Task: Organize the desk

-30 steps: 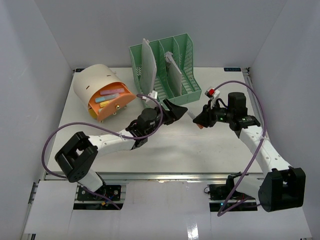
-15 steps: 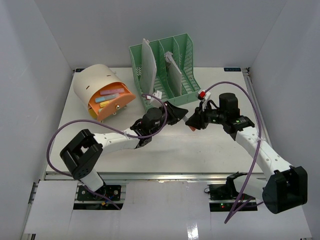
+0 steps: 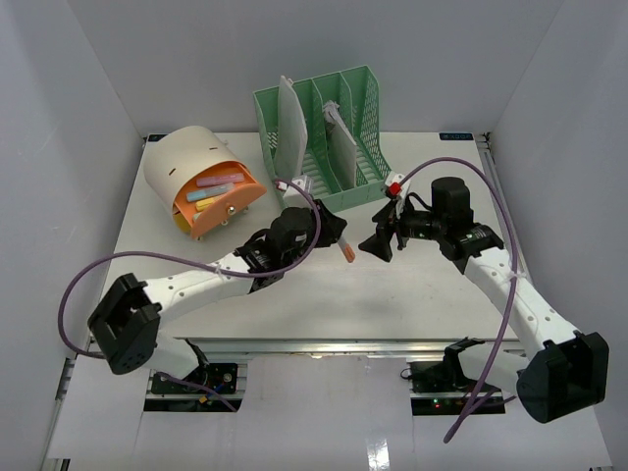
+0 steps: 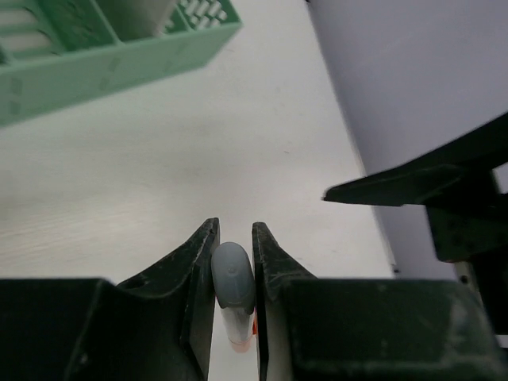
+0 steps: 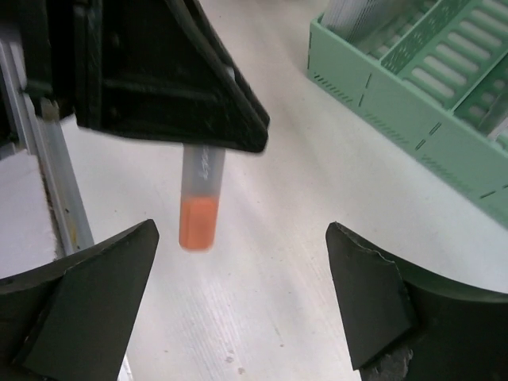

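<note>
"Since a second ago the marker has changed hands. The right gripper (image 3: 377, 243) carried it, and now the left gripper (image 3: 332, 234) has it."

"Properly gripped?"

"Yes. Its fingers pinch the grey cap end of the orange-tipped marker (image 4: 232, 274), and the orange end hangs towards the desk (image 3: 412, 304), the white top under both arms. The right one's jaws stand spread and empty, just beside it."

"Why pass it over?"

"My guess is the cream-and-orange pen holder (image 3: 208, 196) lying at the back left, with coloured markers already in it. That's the left arm's side."

"Anything in the way?"

"The green mesh file rack (image 3: 329, 137) stands just behind both grippers, and a purple cable (image 3: 294, 191) loops over the left arm. I'd want the right arm clear first."
</note>
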Action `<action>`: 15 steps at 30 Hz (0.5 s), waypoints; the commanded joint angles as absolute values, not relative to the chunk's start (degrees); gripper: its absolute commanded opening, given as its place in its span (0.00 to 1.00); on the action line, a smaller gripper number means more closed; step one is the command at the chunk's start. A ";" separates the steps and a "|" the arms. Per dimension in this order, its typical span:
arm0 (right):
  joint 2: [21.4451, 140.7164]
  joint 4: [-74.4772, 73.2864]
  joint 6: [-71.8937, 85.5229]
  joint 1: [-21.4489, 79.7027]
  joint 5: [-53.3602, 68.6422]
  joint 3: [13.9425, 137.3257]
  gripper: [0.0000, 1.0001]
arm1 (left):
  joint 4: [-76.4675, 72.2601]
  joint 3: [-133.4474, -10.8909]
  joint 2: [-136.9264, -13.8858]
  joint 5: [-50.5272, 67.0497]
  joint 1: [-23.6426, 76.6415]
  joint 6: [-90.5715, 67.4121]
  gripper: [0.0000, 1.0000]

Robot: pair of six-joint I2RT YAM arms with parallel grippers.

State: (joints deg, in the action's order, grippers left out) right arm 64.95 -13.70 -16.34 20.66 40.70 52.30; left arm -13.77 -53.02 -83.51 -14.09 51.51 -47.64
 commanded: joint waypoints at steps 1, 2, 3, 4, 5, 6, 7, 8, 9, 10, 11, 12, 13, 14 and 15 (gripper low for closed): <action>59.88 -15.76 -25.20 19.74 44.72 52.67 0.90 | 5.37 -57.79 -73.70 -28.18 51.64 -28.07 0.00; 58.82 -15.53 -25.96 19.37 45.11 51.56 0.90 | 8.35 -58.47 -72.14 -30.47 51.59 -24.46 0.00; 58.11 -15.26 -26.34 18.88 45.39 50.42 0.90 | 11.02 -59.50 -71.05 -32.05 51.53 -21.20 0.00; 57.52 -14.79 -26.54 18.38 45.71 49.34 0.90 | 14.64 -60.71 -70.29 -34.48 51.46 -18.46 0.00; 57.05 -14.14 -26.54 17.87 46.08 48.30 0.90 | 19.22 -62.12 -69.86 -37.75 51.36 -16.24 0.00; 56.80 -13.39 -26.49 17.26 46.46 47.05 0.90 | 22.99 -63.90 -69.65 -41.10 51.30 -14.13 0.00; 56.67 -12.57 -26.41 16.61 46.82 45.66 0.90 | 26.27 -65.90 -69.57 -44.49 51.26 -12.09 0.00; 56.71 -11.81 -26.37 15.83 47.31 44.31 0.90 | 28.76 -67.79 -69.49 -47.12 51.20 -9.88 0.00; 56.92 -11.30 -26.43 15.02 47.76 43.29 0.90 | 30.36 -69.29 -69.34 -49.25 51.09 -7.99 0.00; 57.10 -11.18 -26.60 14.42 47.88 42.87 0.90 | 31.85 -70.25 -69.04 -52.04 50.92 -7.08 0.00; 57.31 -11.30 -26.72 14.06 48.13 42.67 0.90 | 32.21 -70.81 -68.68 -54.15 50.66 -4.34 0.00; 57.49 -11.42 -26.81 13.77 48.45 42.49 0.90 | 32.20 -71.27 -68.28 -56.11 50.34 -1.23 0.00; 57.55 -11.43 -26.81 13.60 48.95 42.27 0.90 | 31.60 -71.66 -67.84 -57.94 49.84 2.03 0.00; 57.62 -11.43 -26.81 13.54 49.41 42.02 0.90 | 29.87 -71.86 -67.57 -59.79 49.49 4.97 0.00; 57.70 -11.43 -26.93 13.49 49.78 41.67 0.90 | 27.47 -71.98 -67.50 -61.92 49.10 8.68 0.00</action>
State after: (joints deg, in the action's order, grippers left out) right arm 57.91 -13.38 -25.73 14.01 46.47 42.06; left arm 25.48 -69.51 -69.70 -48.81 50.57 -7.31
